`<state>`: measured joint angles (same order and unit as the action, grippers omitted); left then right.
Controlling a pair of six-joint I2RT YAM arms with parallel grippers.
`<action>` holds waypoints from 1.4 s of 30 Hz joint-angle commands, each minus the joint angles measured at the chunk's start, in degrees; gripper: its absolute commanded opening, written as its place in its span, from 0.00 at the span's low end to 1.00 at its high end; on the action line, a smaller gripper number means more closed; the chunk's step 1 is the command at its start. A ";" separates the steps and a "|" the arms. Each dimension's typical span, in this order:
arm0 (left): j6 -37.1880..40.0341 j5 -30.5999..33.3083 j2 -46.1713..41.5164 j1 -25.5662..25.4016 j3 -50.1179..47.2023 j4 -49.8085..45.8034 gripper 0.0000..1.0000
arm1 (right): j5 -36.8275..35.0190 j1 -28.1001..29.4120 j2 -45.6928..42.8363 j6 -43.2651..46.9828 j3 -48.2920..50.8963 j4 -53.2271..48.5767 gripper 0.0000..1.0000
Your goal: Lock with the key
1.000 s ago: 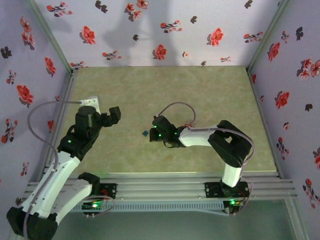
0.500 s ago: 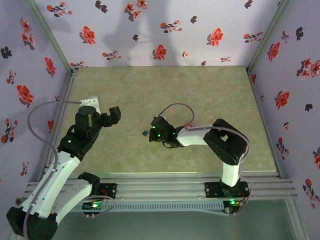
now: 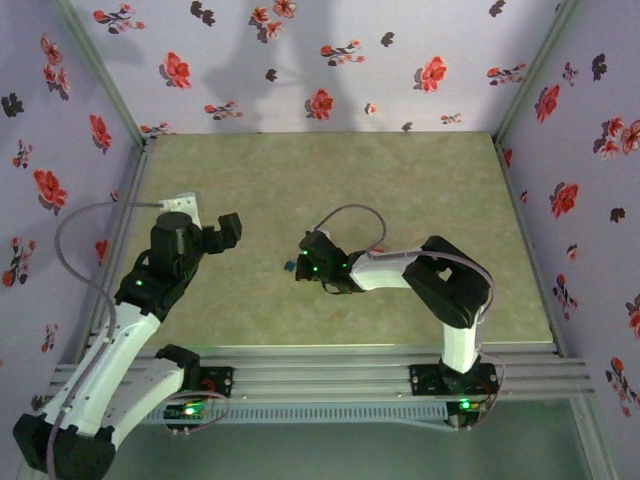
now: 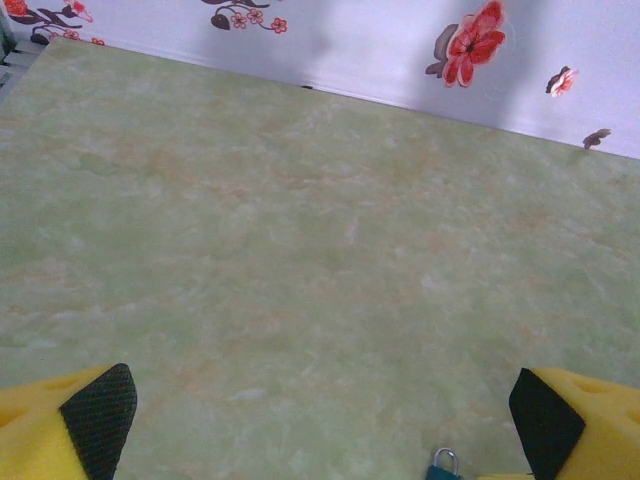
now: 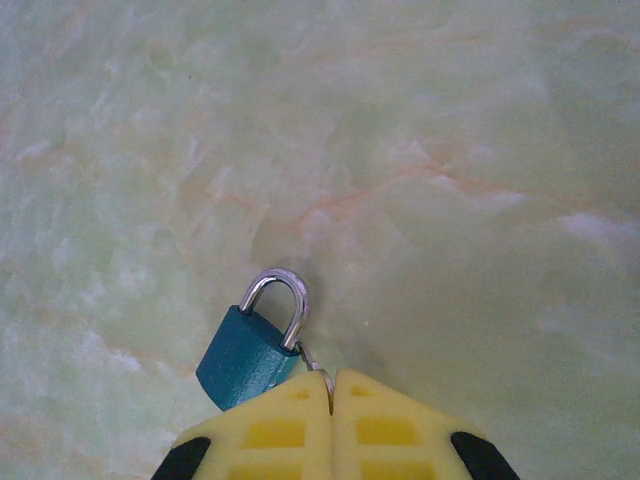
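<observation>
A small teal metal padlock [image 5: 245, 358] with a silver shackle lies near the centre of the green marbled tabletop [image 3: 400, 180]. It sits at 10 o'clock from the right gripper [image 5: 331, 385], whose yellow jaws are pressed together just beside it. The left gripper [image 4: 322, 412] hovers at the padlock's 9 o'clock, jaws spread wide.

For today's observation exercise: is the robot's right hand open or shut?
Shut: the right hand has its yellow fingers pressed together, no gap, beside the teal padlock. Whether they pinch anything: cannot tell.
</observation>
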<state>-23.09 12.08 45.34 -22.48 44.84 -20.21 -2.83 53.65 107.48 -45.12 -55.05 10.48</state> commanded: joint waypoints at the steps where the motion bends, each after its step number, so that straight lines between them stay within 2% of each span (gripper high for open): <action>1: 1.74 1.78 -0.87 0.41 -0.28 0.25 1.00 | -1.61 0.16 0.65 -0.52 -1.08 -1.34 0.07; 18: 1.86 2.07 -0.70 0.42 -0.37 0.14 1.00 | -0.51 0.14 -3.68 0.21 0.11 -2.31 0.23; 24: 1.91 2.14 -0.69 0.42 -0.28 0.05 1.00 | -0.51 0.19 -6.39 3.22 -0.55 -4.51 0.42; 29: 1.91 2.31 -0.51 0.42 -0.30 -0.06 1.00 | -1.20 0.14 -8.45 5.98 -2.12 -7.93 0.63; 35: 1.73 2.71 -0.50 0.42 -0.36 -0.10 1.00 | -3.09 0.25 -13.75 11.42 -3.26 -10.99 0.80; 39: 0.99 3.18 -0.27 0.41 -0.61 -0.03 1.00 | -7.45 0.40 -19.42 16.50 -3.14 -13.75 0.99; 42: -0.39 5.23 0.41 0.39 -0.23 -0.61 1.00 | -10.84 0.42 -24.56 20.18 -1.45 -13.76 0.99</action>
<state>-22.35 14.11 45.43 -22.48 44.82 -20.25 -8.05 53.67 87.50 -30.70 -56.77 -1.63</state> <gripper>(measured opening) 0.997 0.992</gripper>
